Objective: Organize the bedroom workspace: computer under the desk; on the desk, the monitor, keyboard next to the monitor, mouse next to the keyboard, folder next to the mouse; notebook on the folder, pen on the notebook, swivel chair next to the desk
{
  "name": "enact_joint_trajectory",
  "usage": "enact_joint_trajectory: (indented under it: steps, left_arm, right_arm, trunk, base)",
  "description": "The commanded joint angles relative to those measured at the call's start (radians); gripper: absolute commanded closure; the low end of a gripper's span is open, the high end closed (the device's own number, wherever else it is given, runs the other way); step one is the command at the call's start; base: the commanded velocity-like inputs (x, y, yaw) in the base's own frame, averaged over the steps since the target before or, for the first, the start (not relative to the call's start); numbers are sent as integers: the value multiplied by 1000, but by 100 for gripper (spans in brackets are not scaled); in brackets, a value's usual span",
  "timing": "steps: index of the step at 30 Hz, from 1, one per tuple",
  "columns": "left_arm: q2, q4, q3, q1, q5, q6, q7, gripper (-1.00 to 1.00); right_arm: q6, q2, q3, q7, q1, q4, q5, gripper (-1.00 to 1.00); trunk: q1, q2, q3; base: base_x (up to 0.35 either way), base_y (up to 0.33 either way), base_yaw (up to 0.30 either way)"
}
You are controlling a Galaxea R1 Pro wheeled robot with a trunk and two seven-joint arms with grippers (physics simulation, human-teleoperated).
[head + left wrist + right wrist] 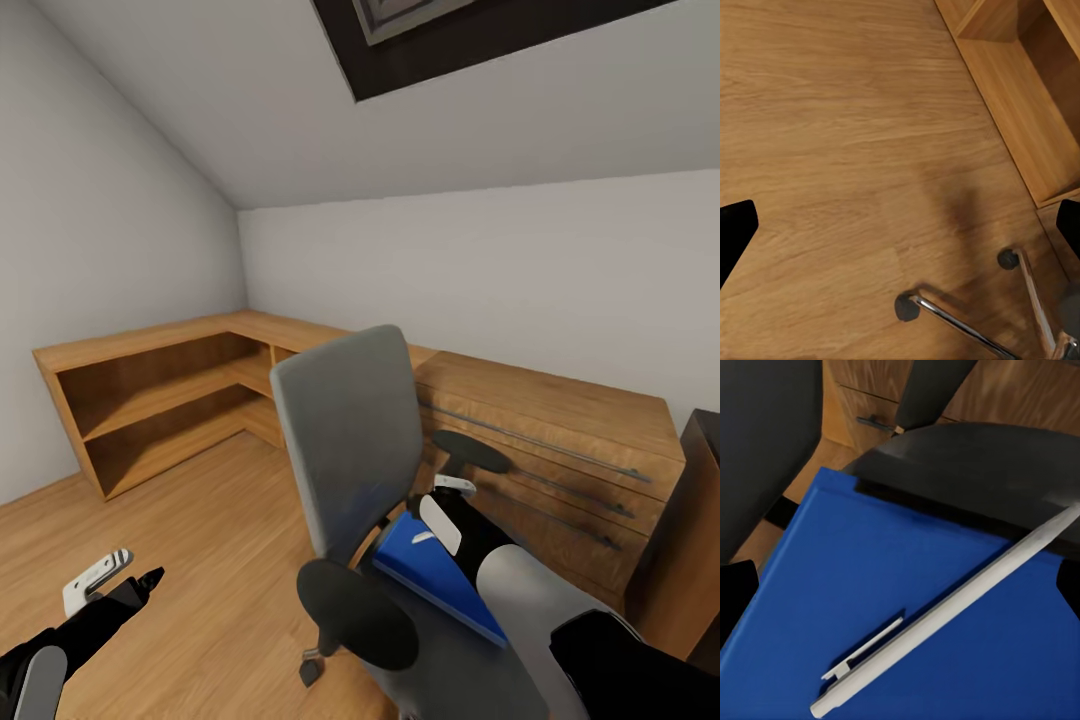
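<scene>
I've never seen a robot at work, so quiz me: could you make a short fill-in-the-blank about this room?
1. The folder on the swivel chair is bright ____.
2. The white pen lies on the ____.
3. The floor is made of ____.

Missing words: blue; folder; wood.

Swivel chair [345,440]: grey upholstered back and seat; black armrests [358,612]; chrome base spokes [967,324] with dark grey casters. Folder [430,575]: bright, uniform blue; no pattern. Pen [945,611]: white-grey barrel with matching clip. Low cabinet [180,385]: warm light wood with visible grain; drawer fronts carry thin dark metal handles. Floor [847,150]: honey-toned wood with lengthwise grain. Walls [500,270]: plain pale grey. Left gripper [118,578]: black fingers with white parts. Right arm [530,590]: grey and black segments.
</scene>
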Motion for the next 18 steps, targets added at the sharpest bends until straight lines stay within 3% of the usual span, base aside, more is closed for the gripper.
enact_joint_trajectory:
  steps: [1, 13, 18]
  left_arm:
    - [0, -1, 1, -1, 11, 5, 9, -100]
    - [0, -1, 3, -1, 11, 6, 9, -100]
    - [-1, -1, 25, -1, 12, 6, 9, -100]
  right_arm:
    - [4, -1, 8, -8, -1, -1, -8, -100]
    - [4, -2, 8, -9, -1, -2, -8, -100]
    - [4, -2, 8, -10, -1, -1, -8, -100]
  trunk:
    - [4, -8, -4]
    - [50, -92, -42]
    - [50, -92, -42]
  base:
    - [0, 0, 0]
    - [0, 0, 0]
    - [0, 0, 0]
